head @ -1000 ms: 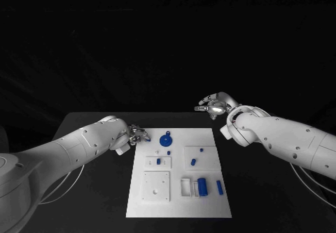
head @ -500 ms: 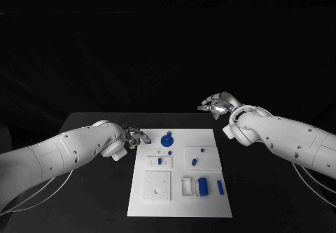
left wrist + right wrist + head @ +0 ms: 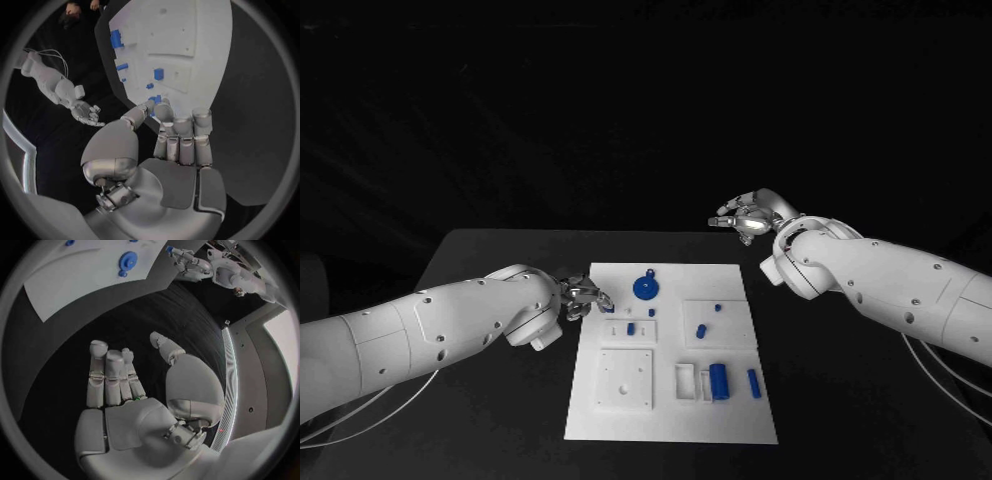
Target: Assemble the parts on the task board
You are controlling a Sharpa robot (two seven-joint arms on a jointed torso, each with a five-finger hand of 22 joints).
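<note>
The white task board lies in the middle of the black table. A round blue part stands at its far end, and a blue cylinder sits in a white holder near the front right. Several small blue parts lie between them. My left hand hovers at the board's left edge. It pinches a small blue part between thumb and finger. My right hand is raised beyond the board's far right corner, fingers apart, holding nothing.
A white square block with holes sits on the board's front left. Bare black table flanks the board on both sides. My right arm stretches over the table's right side.
My left hand has drawn a little nearer to me along the board's left edge, still pinching the small blue part. The right hand has hardly moved.
</note>
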